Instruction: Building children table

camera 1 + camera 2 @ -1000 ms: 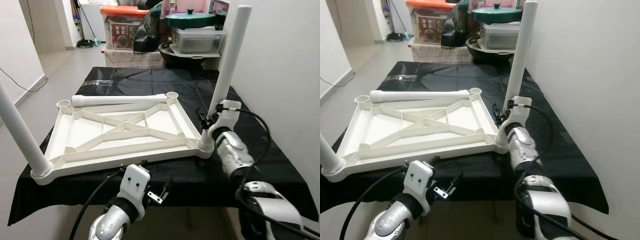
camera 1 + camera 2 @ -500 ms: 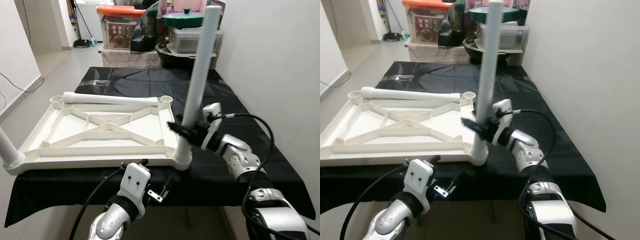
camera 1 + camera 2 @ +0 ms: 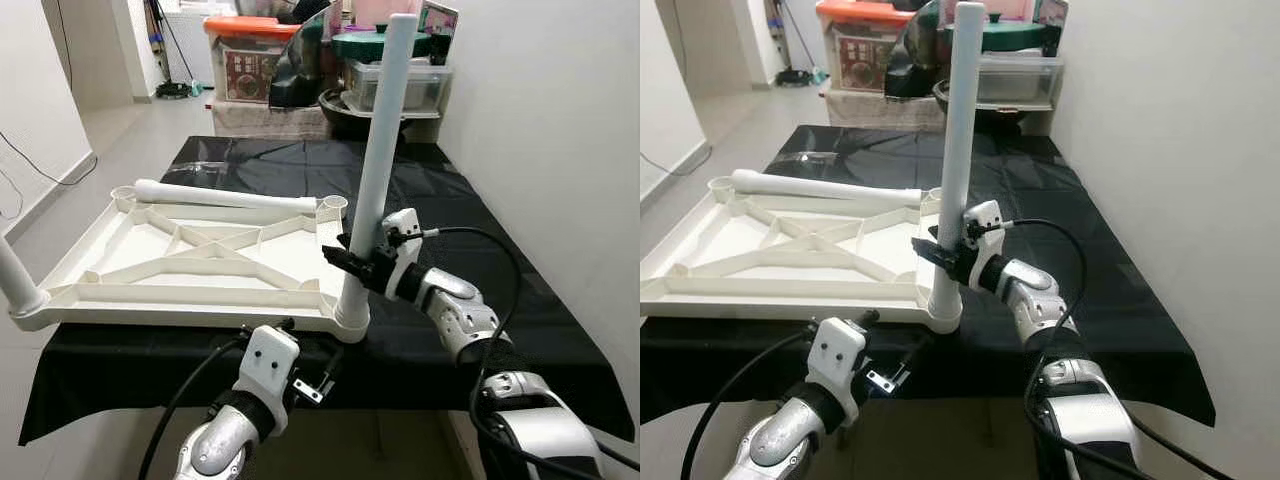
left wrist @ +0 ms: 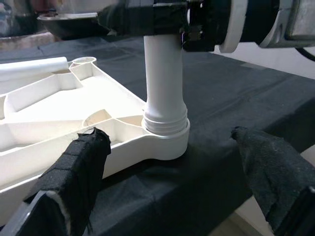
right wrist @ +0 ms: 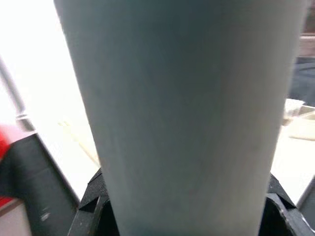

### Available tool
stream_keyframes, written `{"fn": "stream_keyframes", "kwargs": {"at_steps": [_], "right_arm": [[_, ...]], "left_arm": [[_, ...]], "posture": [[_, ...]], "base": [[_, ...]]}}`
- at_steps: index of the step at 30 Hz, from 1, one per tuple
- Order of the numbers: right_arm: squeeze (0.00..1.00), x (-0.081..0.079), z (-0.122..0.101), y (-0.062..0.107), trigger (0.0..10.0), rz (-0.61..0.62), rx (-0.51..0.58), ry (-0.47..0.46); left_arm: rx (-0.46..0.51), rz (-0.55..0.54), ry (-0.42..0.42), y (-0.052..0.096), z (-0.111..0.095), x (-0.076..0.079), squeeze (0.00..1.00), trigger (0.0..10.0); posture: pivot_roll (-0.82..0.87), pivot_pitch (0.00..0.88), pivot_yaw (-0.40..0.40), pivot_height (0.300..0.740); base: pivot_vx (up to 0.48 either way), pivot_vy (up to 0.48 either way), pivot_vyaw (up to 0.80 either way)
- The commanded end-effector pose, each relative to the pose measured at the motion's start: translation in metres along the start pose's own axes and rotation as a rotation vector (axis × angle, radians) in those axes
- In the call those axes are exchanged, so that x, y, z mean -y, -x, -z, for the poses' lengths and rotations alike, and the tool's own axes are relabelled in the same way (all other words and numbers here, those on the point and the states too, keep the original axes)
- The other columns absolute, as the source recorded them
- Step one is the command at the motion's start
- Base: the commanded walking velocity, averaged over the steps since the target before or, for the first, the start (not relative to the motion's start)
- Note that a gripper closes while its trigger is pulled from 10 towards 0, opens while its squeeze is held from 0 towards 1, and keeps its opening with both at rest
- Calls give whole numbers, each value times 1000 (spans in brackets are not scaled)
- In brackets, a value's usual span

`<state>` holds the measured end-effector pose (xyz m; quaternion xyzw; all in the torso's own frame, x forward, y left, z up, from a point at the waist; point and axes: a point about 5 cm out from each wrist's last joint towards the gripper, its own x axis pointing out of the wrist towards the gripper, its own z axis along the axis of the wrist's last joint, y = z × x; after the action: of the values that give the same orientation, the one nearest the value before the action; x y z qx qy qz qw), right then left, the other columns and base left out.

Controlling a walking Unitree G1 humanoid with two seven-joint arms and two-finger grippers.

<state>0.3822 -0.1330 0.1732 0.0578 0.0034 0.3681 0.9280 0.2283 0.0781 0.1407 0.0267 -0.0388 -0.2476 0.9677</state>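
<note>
Two white legs are standing up from the upturned tabletop (image 3: 190, 262), which is lying upside down on a table draped in black cloth (image 3: 440, 200). At the far left edge of the head view, one short stretch of leg (image 3: 14, 283) is rising out of the near left corner socket. Moving right, the ribbed underside of the tabletop is facing up, and a loose leg (image 3: 225, 196) is lying flat across its far edge, between the two empty far corner sockets.

Down in front, the left gripper (image 4: 167, 187) is hovering just in front of the upturned tabletop's near edge, its two black padded fingers (image 4: 78, 167) spread wide apart and holding nothing; from its wrist camera the near right corner socket is sitting just beyond them.

Further right, the tall upright leg (image 3: 378, 150) is seated in that near right corner socket (image 3: 350, 318), standing almost vertical. The right gripper (image 3: 362, 262) is clamped around this leg a little above the socket, fingers closed on either side of it. In the right wrist view the leg is pressed close and blurred, so the exact contact is probably firm but hard to judge.

Behind the table, storage boxes (image 3: 250, 50) and a pot with a green lid (image 3: 380, 42) are stacked by the wall.
</note>
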Motion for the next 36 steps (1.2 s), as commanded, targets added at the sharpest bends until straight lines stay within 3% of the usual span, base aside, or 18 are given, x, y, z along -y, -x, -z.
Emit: {"fn": "stream_keyframes", "kwargs": {"at_steps": [1,3,6,7,8,13,17,20,21,22,23,24,25,26,31,32,33,36], "right_arm": [[0,10,0,2,0,143,35,-76],[0,22,-1,4,0,350,49,-103],[0,29,-3,4,0,474,33,-75],[0,41,-3,10,0,752,40,-170],[0,43,-2,12,0,852,31,-146],[0,43,-1,17,0,979,39,-90],[0,34,11,33,0,1258,76,-64],[0,32,13,34,0,1289,75,-66],[0,30,15,33,2118,1286,71,-71],[0,30,15,33,2118,1286,71,-71],[0,27,14,27,10000,1255,77,-71],[0,23,10,19,10000,1181,106,-55],[984,20,6,14,10000,1131,133,-42],[1000,19,0,10,10000,1074,159,-11],[1000,20,-6,7,10000,1009,180,8],[0,22,-10,8,10000,962,195,11],[0,22,-10,8,10000,962,195,11],[0,25,-16,10,10000,725,196,94]], "left_arm": [[-16,5,-1,-1,2,-1,0,10000],[-15,1,-3,-2,1,-2,0,10000],[-14,-1,0,-2,1,-2,0,10000],[-4,-3,-10,-3,-1,-3,0,10000],[-4,-4,-9,-3,-1,-3,0,10000],[-8,-5,-10,-2,1,-4,0,10000],[-22,-10,-7,1,5,-4,0,10000],[-25,-11,-5,1,6,-4,0,10000],[-27,-14,-3,2,7,-4,0,10000],[-27,-14,-3,2,7,-4,0,10000],[-30,-15,1,2,7,-4,0,10000],[-32,-16,3,2,8,-4,0,10000],[-34,-17,6,2,8,-3,0,10000],[-35,-18,8,2,9,-3,0,10000],[-36,-18,10,2,9,-2,0,10000],[-36,-18,10,2,10,-2,0,10000],[-36,-18,10,2,10,-2,0,10000],[-33,-17,8,1,10,-1,0,10000]], "posture": [[59,0,-48,740],[55,0,-49,740],[59,0,-51,740],[68,0,-58,740],[78,0,-67,740],[80,0,-63,740],[69,0,-46,740],[69,0,-46,740],[66,0,-48,740],[66,0,-48,740],[66,0,-48,740],[62,0,-47,740],[62,0,-47,740],[58,0,-49,740],[58,0,-52,740],[55,0,-54,740],[55,0,-54,740],[56,0,-58,740]], "base": [[0,0,0],[0,0,0],[0,0,0],[0,0,0],[0,0,0],[0,0,0],[0,0,0],[0,0,0],[0,0,0],[0,0,0],[0,0,0],[0,0,0],[0,0,0],[0,0,0],[0,0,0],[0,0,0],[0,0,0],[0,0,0]]}}
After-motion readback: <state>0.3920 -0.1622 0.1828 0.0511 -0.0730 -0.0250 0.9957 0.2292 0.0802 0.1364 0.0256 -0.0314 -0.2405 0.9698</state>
